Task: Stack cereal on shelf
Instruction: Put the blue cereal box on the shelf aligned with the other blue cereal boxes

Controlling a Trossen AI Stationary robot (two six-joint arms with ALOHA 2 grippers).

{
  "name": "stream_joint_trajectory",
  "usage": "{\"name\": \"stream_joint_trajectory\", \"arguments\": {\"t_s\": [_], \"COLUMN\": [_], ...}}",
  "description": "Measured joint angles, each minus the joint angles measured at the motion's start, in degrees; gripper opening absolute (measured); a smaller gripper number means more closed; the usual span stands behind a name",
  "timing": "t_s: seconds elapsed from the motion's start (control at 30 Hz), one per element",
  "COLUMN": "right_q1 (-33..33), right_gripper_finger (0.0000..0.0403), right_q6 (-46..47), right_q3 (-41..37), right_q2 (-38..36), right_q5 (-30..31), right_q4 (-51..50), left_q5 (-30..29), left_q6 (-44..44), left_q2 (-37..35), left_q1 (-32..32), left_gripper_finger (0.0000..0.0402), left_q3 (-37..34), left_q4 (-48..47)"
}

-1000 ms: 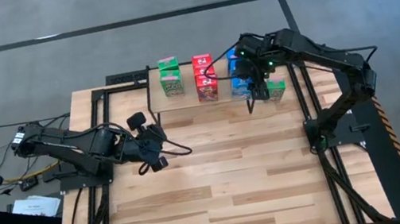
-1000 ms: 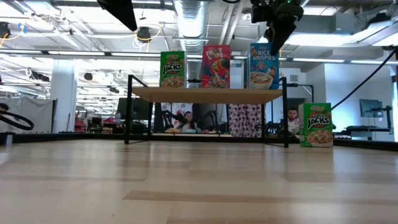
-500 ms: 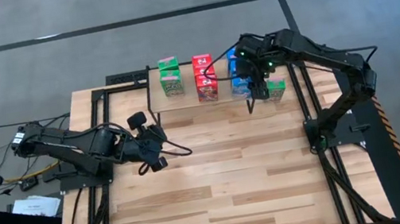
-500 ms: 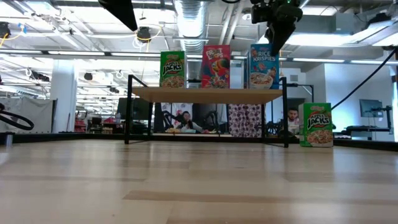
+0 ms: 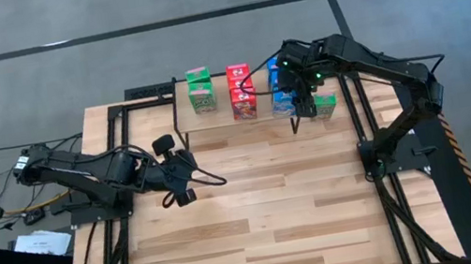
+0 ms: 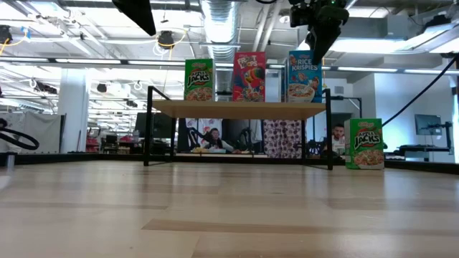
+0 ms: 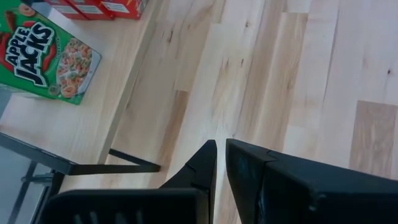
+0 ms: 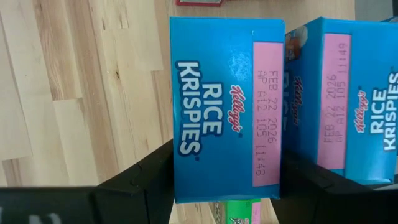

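Observation:
The shelf [image 6: 237, 109] stands at the table's far middle. On its board stand green cereal boxes [image 5: 200, 90], red ones [image 5: 242, 93] and two blue ones one behind the other [image 8: 224, 93] [image 8: 348, 99]. My right gripper [image 8: 228, 155] is above the shelf's right end, shut on the nearer blue box [image 6: 304, 75]. One more green box [image 6: 365, 143] stands on the table just right of the shelf. My left gripper [image 7: 221, 149] is shut on nothing, raised over the table near the shelf's left near leg [image 7: 112, 168]. My right gripper pinches the blue box between its two fingers [image 8: 149, 180], one on each long edge of its top [image 8: 177, 155], so across its thin way. The fingers come from above, pointing steeply down. The box is upright, and in the low view its base is level with the shelf board.
The wide slatted tabletop [image 5: 267, 212] in front of the shelf is bare wood. Black frame rails [image 5: 380, 175] run along both table sides. The room behind shows under the shelf in the low view.

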Motion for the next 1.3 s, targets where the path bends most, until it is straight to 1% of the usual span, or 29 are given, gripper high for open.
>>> {"name": "stream_joint_trajectory", "arguments": {"t_s": [1.03,1.13,1.3], "right_q1": [0.0,0.0,0.0], "right_gripper_finger": [0.0241,0.0250,0.0283], "right_q6": [-0.6,-0.6,-0.2], "right_q3": [0.0,0.0,0.0], "right_q2": [0.0,0.0,0.0], "right_q5": [0.0,0.0,0.7], "right_q4": [0.0,0.0,0.0], "left_q5": [0.0,0.0,0.0], "left_q6": [0.0,0.0,0.0], "left_q2": [0.0,0.0,0.0], "left_q1": [0.0,0.0,0.0], "left_gripper_finger": [0.0025,0.0025,0.0025], "left_q3": [0.0,0.0,0.0], "left_q4": [0.0,0.0,0.0]}}
